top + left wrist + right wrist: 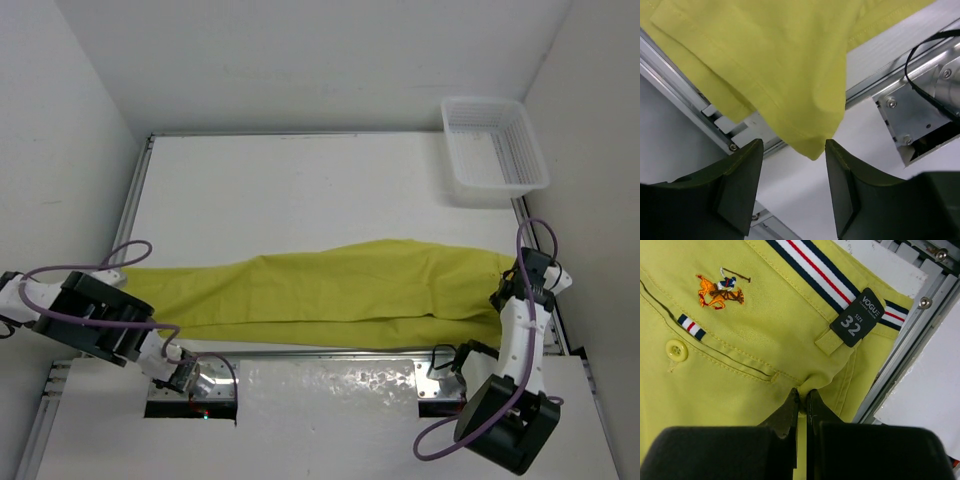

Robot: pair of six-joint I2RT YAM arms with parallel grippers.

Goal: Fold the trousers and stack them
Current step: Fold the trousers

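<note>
The mustard yellow-green trousers (330,290) lie stretched flat across the table, legs to the left and waist to the right. My left gripper (125,278) is open at the leg end. In the left wrist view a hem corner (805,135) hangs between the open fingers (794,145) without being pinched. My right gripper (503,290) is shut on a fold of cloth at the waist (802,395), just below the striped waistband trim (810,270) and the black size label (860,316). A back pocket with a button (676,350) and an embroidered logo (720,290) shows.
A white mesh basket (495,150) stands at the back right corner. Aluminium rails edge the table on the left (690,100) and right (910,335). A metal mounting plate (920,115) with a black cable sits near the left arm's base.
</note>
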